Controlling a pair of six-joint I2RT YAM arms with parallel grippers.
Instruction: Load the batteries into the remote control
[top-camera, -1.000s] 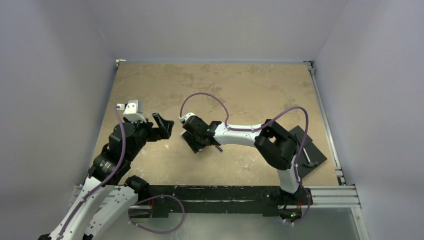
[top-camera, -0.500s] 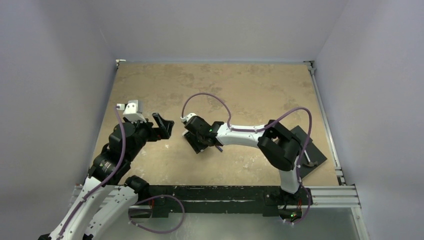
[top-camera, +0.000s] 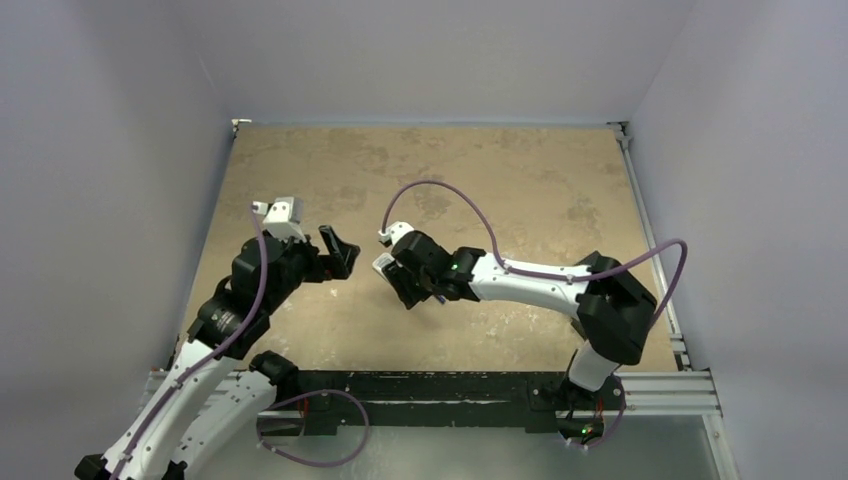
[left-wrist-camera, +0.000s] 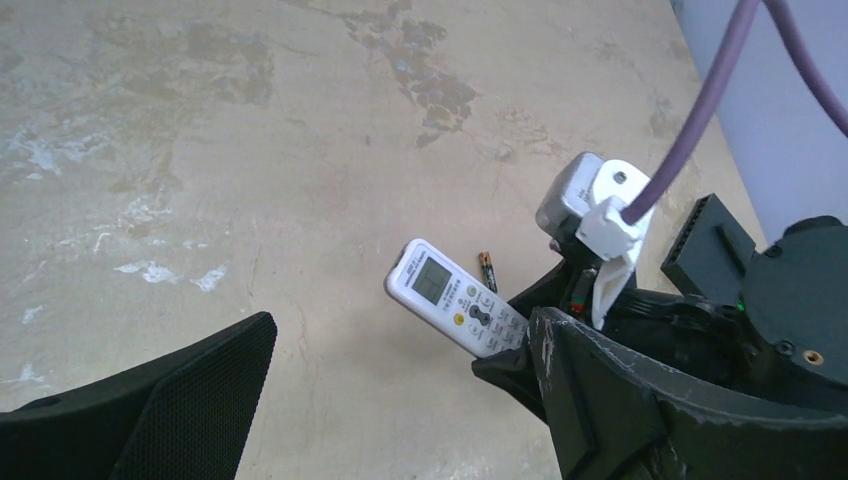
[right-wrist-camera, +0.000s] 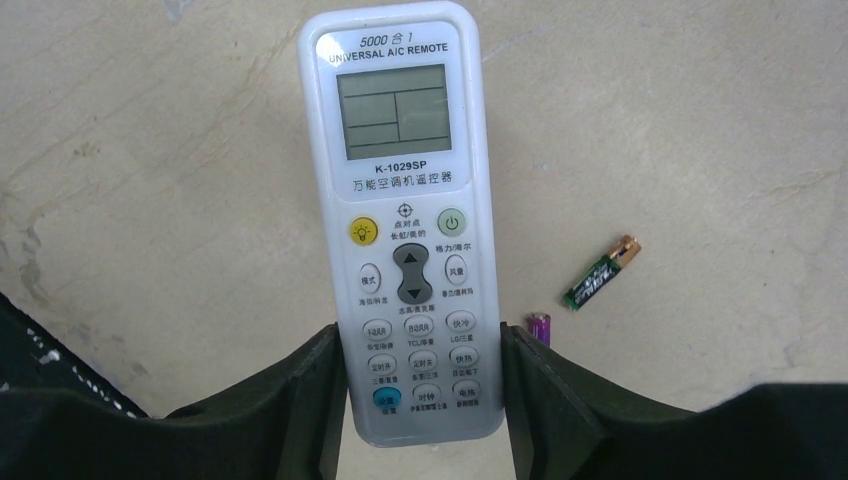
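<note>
The white remote control has its button side up, and my right gripper is shut on its lower end, one finger on each long side. In the left wrist view the remote control sticks out of those black fingers, with its display end toward my left gripper. That left gripper stands open and empty, a short way left of the remote's white tip. Two batteries lie on the table just right of the remote: a dark one with a brassy end and a purple one half hidden behind my right finger.
The mottled tan table is closed in by pale walls at the back and both sides. A metal rail runs along the near edge. The right arm's purple cable loops above the gripper.
My right arm has risen a little, its elbow swinging out to the right. The left gripper has shifted slightly right, nearer the remote.
</note>
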